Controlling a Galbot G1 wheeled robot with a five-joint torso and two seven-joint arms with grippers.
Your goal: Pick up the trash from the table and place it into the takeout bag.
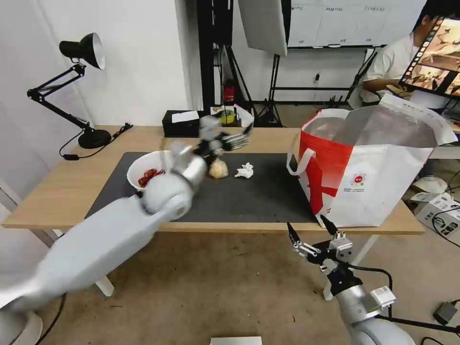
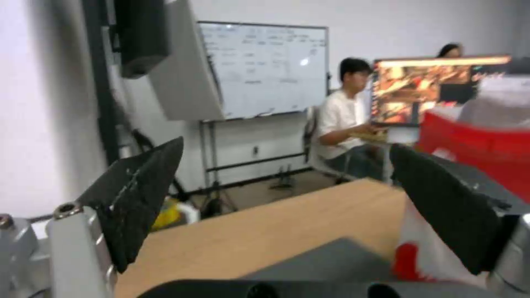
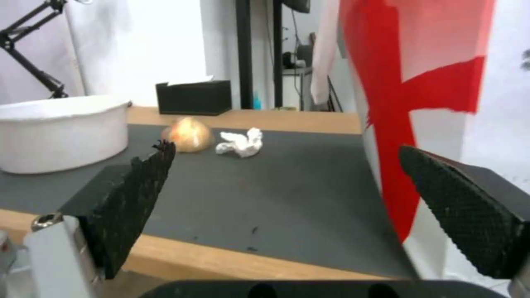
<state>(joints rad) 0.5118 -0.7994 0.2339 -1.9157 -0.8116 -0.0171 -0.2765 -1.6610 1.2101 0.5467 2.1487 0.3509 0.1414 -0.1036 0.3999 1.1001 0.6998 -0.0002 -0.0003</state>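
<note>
Left claw (image 1: 238,137) spread wide above the table (image 1: 62,191), seemingly empty; right claw (image 1: 309,232) likewise wide in front of it.

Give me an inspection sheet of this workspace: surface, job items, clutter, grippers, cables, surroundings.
Surface: light-wood table with dark grey mat.
Job items: white bowl of red shells, tan lump in clear bag and crumpled tissue on the mat; takeout bag upright at the table's right end, mouth open.
Clutter: black tissue box, desk lamp.
Grippers: left gripper above the mat's far edge, fingers open, empty; right gripper in front of the table's front edge, open, empty.
Cables: lamp cord on the table; cables on the floor at right.
Surroundings: whiteboard, stands, a seated person at a monitor.
</note>
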